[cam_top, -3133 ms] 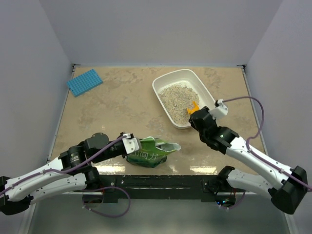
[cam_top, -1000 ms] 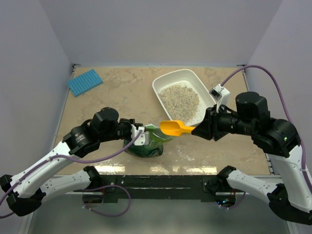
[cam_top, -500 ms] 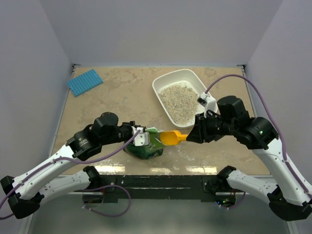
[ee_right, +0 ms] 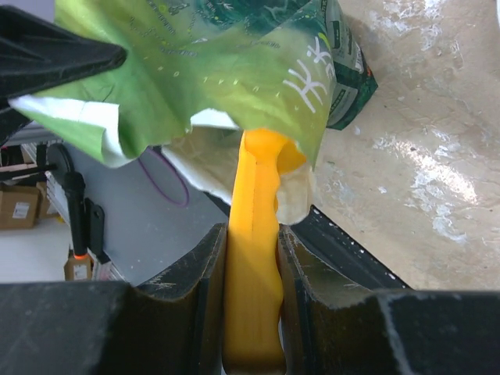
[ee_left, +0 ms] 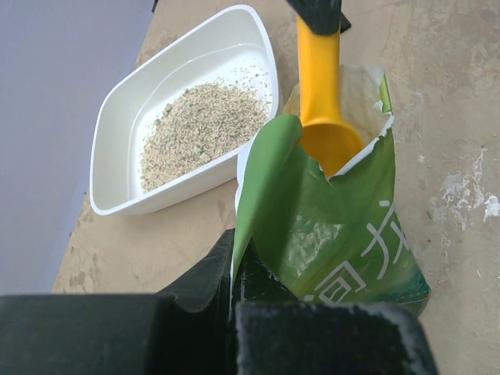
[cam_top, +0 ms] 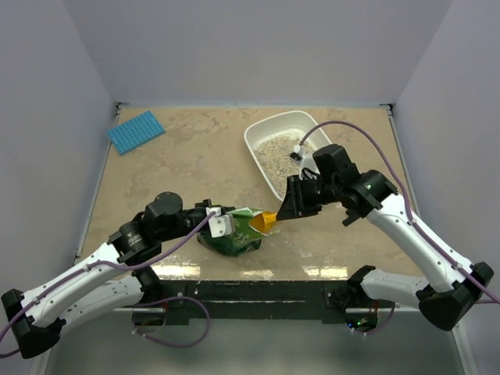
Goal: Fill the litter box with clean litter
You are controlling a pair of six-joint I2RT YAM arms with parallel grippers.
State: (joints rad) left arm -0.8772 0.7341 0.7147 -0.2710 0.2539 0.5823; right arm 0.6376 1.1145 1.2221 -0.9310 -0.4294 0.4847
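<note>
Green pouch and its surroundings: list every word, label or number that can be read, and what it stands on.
Green pouch, left wrist view: large white Chinese-style characters, partly hidden by the left gripper; not readable whole.
Same pouch, right wrist view: another large white character and fine white print, too blurred.
Cardboard box in the background: pale label, too small.
Scoop, litter box: no text.

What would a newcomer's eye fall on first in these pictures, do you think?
The orange-yellow scoop, held by the right hand, pokes into the open green pouch at front centre, while the left hand pinches the pouch's rim. Behind them, the white litter box holds a heap of beige litter.
</note>
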